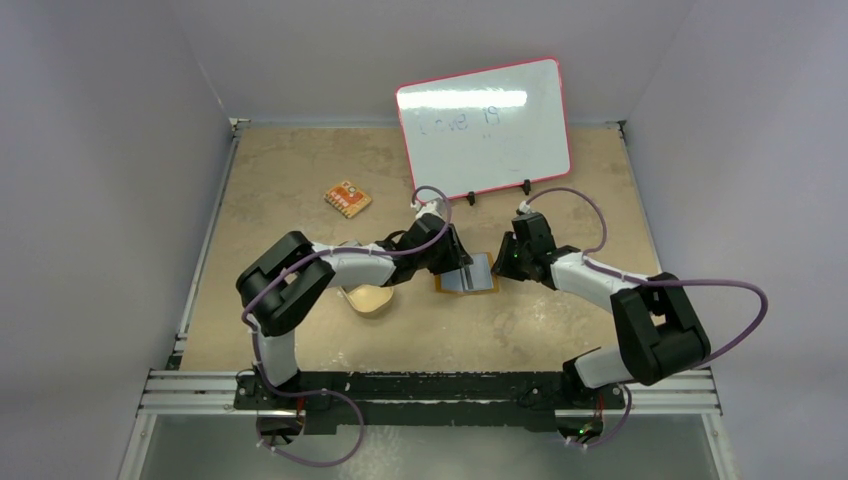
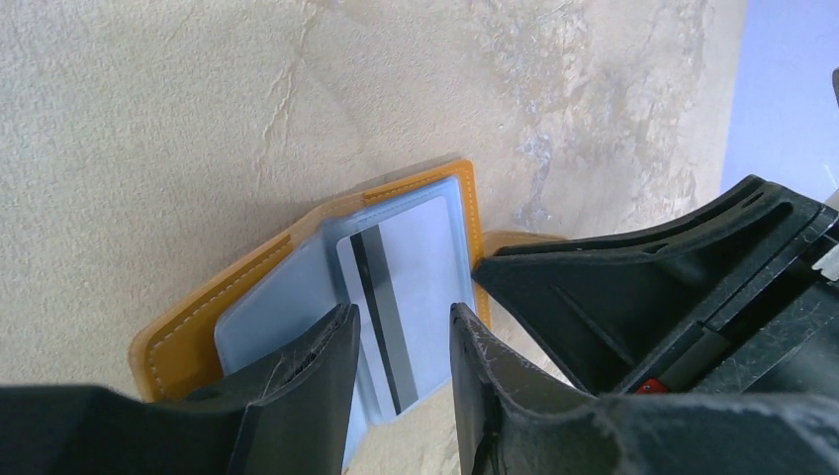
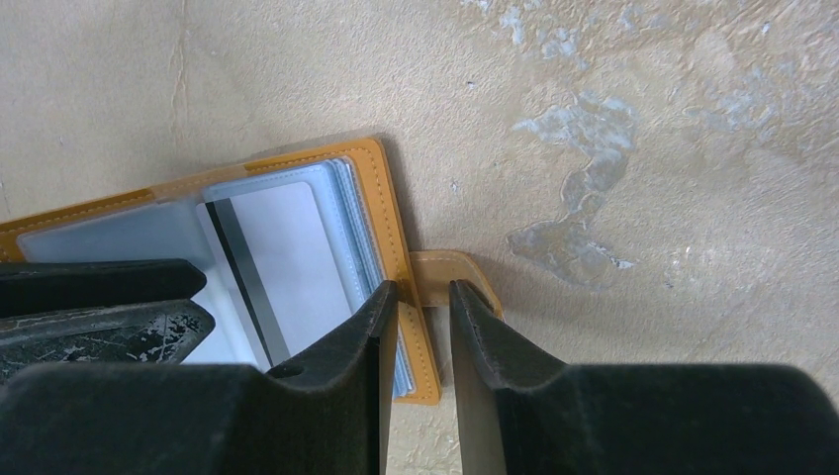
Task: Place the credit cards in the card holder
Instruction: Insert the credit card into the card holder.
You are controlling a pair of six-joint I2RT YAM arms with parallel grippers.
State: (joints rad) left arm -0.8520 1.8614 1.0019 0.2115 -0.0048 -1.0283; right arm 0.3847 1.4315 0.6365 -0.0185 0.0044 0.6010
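Note:
The card holder (image 1: 484,288) lies open and flat on the table, orange outside (image 2: 188,322) with pale blue-grey sleeves inside (image 3: 381,193). One grey credit card (image 2: 420,252) with a dark stripe lies partly in a sleeve (image 3: 292,247), its near end sticking out. My left gripper (image 2: 404,312) hangs open just above that card, which shows in the gap between the fingers (image 1: 458,264). My right gripper (image 3: 423,287) stands narrowly open astride the holder's right edge, beside the snap tab (image 3: 453,265) (image 1: 501,264). Its dark finger (image 2: 633,287) fills the right of the left wrist view.
A tan oval dish (image 1: 372,299) sits left of the holder, partly under my left arm. An orange patterned flat piece (image 1: 347,199) lies further back left. A red-rimmed whiteboard (image 1: 484,128) stands propped at the back of the table.

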